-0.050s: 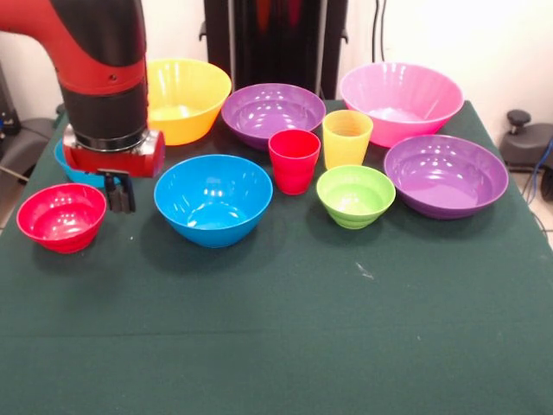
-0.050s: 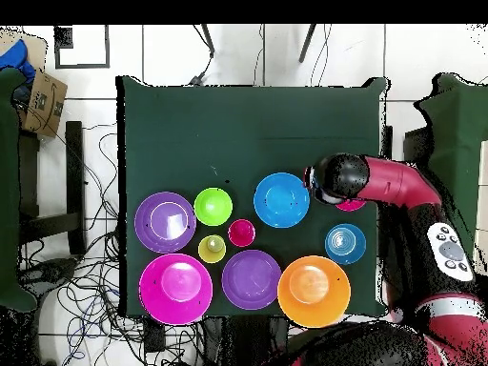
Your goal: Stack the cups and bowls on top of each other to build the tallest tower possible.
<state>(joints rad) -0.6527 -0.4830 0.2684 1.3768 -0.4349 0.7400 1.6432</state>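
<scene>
Hand (image 1: 121, 197) hangs empty with fingers close together, between red bowl (image 1: 61, 217) and blue bowl (image 1: 212, 199); bowls look light, stiff, slippery; grab the rim.

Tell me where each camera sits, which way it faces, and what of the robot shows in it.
Front view: across the table, facing the robot; its arm comes down at the left, gripper beside the red bowl.
Overhead view: above the table, looking straight down; the arm reaches in from the right.
Shared: the medium blue bowl, both cups, all bowls.
</scene>
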